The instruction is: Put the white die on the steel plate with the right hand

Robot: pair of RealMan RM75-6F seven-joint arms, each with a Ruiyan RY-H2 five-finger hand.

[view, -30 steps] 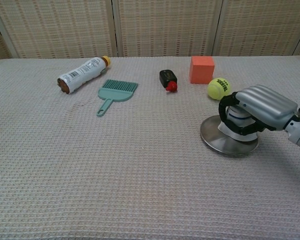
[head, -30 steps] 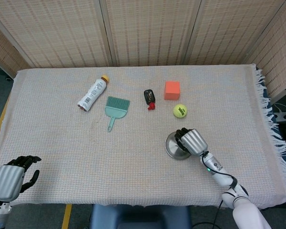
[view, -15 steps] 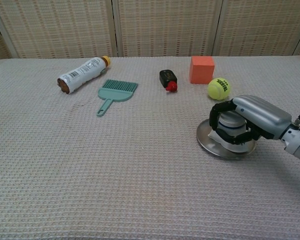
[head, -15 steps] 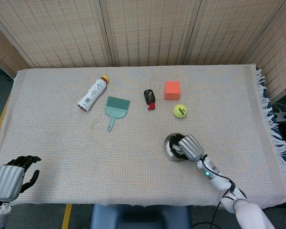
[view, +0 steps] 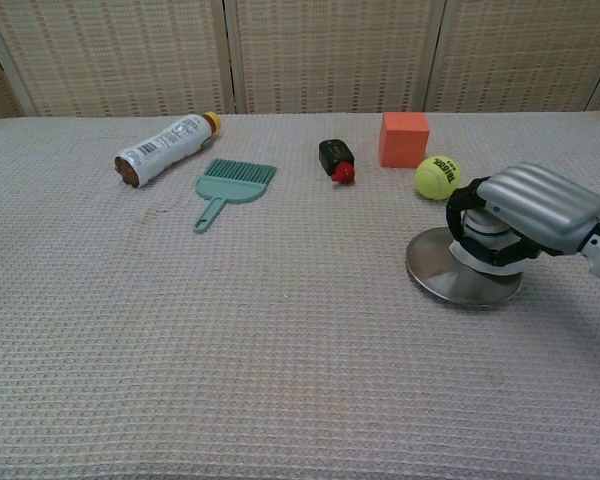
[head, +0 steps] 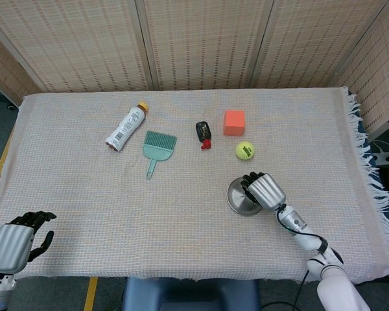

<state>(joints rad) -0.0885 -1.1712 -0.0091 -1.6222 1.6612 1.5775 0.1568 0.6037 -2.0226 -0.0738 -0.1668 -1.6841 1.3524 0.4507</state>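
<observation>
Holding: white die (view: 492, 246), wrapped in my right hand's (view: 528, 213) curled fingers, directly above steel plate (view: 458, 283), tennis ball (view: 437, 177) just beyond; release pending.

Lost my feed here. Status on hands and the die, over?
Right hand over steel plate, fingers curled round white die. Left hand idle at near table edge, curled, holding nothing. Tennis ball just behind plate.
</observation>
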